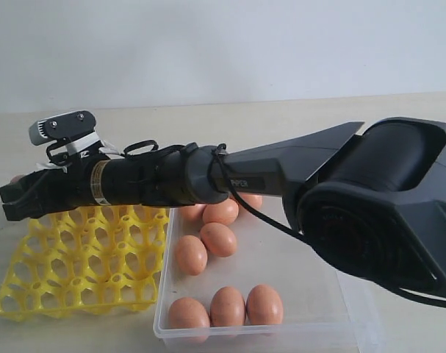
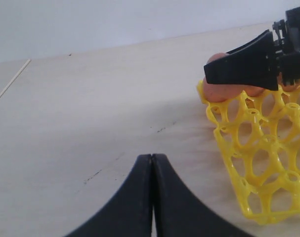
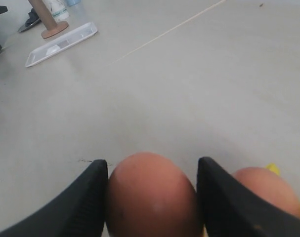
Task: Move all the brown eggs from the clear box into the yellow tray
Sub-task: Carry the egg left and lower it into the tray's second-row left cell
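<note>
My right gripper [image 1: 13, 198] reaches across the yellow tray [image 1: 83, 272] to its far left corner. It is shut on a brown egg [image 3: 152, 192], with a finger pressed on each side, right at the tray's corner cup. A second egg [image 3: 266, 190] sits in the cup beside it. In the left wrist view a right finger [image 2: 243, 61] covers these eggs [image 2: 224, 91] at the tray's edge [image 2: 258, 148]. Several brown eggs [image 1: 218, 239] lie in the clear box [image 1: 311, 294]. My left gripper [image 2: 152, 158] is shut with nothing in it, well above bare table beside the tray.
The right arm's forearm [image 1: 281, 173] and big elbow housing [image 1: 384, 213] hang over the clear box. Far off on the table are a white flat tray [image 3: 61, 44] and a brown stand [image 3: 48, 24].
</note>
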You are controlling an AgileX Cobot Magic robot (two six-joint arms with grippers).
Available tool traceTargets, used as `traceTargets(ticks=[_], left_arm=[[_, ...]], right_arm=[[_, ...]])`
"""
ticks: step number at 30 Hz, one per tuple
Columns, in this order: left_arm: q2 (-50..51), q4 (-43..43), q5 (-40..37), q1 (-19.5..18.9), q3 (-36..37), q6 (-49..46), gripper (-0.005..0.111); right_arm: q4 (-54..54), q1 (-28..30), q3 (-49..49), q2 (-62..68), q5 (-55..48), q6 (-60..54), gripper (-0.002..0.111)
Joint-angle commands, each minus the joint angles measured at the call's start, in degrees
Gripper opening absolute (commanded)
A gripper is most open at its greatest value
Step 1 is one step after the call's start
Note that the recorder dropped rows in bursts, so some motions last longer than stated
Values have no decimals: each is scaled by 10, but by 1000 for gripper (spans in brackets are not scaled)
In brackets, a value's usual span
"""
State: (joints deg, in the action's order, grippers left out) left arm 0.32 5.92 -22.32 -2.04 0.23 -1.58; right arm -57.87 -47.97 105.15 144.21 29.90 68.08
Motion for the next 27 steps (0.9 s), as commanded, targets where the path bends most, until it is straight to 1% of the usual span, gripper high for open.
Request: traceTargets(ticks=[1,3,5,8,10,12,15,19,21,24,27], left_arm=[[-3,-1,5,4,-2,2,0],[-3,-1,5,4,-2,2,0],[-3,-1,5,4,-2,2,0],[-3,-1,5,4,-2,2,0],[-3,-1,5,4,-2,2,0],[-3,-1,5,4,-2,2,0],[-3,-1,5,4,-2,2,0],[-3,-1,5,4,-2,2,0],[-3,-1,5,4,-2,2,0],[-3,-1,5,4,-2,2,0],[-3,-1,5,4,-2,2,0]], right_arm=[[5,4,6,2,8,-6,1],[5,7,6,5,8,-6,5],[5,7,6,6,9,-4,14],[4,7,6,7,10,-4,37],[5,7,6,7,10,-4,49],[5,7,6,7,10,-4,57],[5,7,6,7,10,11,60],[4,7,6,0,8,15,60],[-16,7,6,-11,-9,33,60],[-58,10,-6,-52,-39,65,60],[-82,15,-47,-117,-78,89,59]])
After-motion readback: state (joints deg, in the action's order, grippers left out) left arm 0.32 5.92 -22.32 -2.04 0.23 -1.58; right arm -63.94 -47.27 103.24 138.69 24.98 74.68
